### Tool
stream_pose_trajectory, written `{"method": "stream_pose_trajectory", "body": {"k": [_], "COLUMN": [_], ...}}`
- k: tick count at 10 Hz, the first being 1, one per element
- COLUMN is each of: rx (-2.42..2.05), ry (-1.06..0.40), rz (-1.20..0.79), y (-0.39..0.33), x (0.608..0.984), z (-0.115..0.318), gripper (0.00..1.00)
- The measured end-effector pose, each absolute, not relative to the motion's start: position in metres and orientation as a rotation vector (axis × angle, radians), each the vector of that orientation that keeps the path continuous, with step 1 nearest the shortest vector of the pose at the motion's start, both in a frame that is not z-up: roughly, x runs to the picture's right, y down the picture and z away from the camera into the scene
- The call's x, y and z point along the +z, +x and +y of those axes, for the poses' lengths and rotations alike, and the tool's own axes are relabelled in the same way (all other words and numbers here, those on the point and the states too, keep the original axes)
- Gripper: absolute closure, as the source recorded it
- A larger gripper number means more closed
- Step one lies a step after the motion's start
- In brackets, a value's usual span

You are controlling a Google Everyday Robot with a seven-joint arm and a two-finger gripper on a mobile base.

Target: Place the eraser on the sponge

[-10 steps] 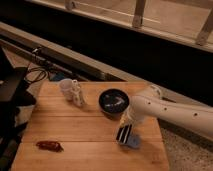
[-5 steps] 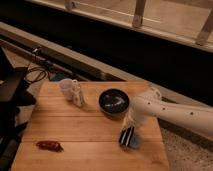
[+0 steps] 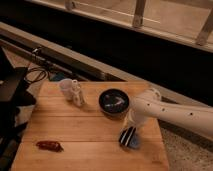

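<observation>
The gripper [image 3: 129, 129] has sunk slightly, releasing the eraser [image 3: 126, 137] tilted against the sponge [image 3: 136, 144]. Released tilted, it could topple onto the table [image 3: 90, 131].

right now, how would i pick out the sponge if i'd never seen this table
On the wooden table, find the round black bowl. Just in front of it, near the table's right edge, the gripper sits at the striped black eraser. The sponge is the flat blue-grey pad peeking out by that eraser's lower end, pale where its neighbours are black.
</observation>
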State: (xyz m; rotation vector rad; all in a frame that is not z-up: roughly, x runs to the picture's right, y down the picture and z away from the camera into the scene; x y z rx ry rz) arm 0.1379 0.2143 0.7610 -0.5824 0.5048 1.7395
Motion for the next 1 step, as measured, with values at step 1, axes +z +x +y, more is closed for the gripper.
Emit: {"method": "stream_pose_trajectory", "body": {"k": [1], "rx": [1.743], "ry": [-0.587], "rz": [0.506], "y": [0.1374], "x": [0.7621], "z": [0.2119], "gripper": [0.28]}}
